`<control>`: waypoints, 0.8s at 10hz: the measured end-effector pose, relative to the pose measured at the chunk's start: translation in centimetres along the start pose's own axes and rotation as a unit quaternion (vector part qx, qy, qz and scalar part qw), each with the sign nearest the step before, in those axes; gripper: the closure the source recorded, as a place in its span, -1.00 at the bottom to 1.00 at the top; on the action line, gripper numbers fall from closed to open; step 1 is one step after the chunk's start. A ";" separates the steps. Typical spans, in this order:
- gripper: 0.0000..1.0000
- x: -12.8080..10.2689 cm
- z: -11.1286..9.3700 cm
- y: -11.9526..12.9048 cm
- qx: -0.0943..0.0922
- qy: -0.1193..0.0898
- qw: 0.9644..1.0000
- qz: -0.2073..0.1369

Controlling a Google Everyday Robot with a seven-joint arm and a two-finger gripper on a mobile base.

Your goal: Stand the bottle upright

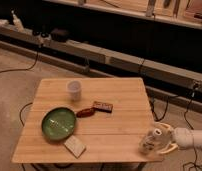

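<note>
I see the gripper (156, 141) at the surface's (114, 135) near right corner, fingers open around the bottle (151, 140), which stands roughly upright there. Farther left lie the block (74, 146) and green plate (59, 123); the cup (74, 89) stands beyond.

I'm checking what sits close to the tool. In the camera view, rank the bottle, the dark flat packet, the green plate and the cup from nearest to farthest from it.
The tool is at the table's front right corner.
1. Bottle: at the tool, front right corner.
2. Dark flat packet: table centre.
3. Green plate and cup, both on the left: too close to call.
</note>
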State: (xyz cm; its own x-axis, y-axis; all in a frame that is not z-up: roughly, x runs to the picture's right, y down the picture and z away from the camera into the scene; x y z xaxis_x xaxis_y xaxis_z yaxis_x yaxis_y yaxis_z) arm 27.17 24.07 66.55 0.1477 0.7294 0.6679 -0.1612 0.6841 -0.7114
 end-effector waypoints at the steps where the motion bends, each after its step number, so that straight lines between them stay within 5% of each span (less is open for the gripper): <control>1: -0.60 -0.1 -0.1 0.0 0.001 0.012 1.000 -0.005; 4: -0.60 -0.3 -0.3 0.2 -0.002 0.052 0.999 -0.015; 8: -0.60 -0.4 -0.2 0.3 -0.003 0.058 0.998 -0.016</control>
State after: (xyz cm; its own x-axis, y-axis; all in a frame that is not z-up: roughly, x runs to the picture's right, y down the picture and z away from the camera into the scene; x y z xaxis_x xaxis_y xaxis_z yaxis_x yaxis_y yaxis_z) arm 27.30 23.97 66.01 0.2656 0.7018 0.6610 -0.1489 0.7073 -0.6911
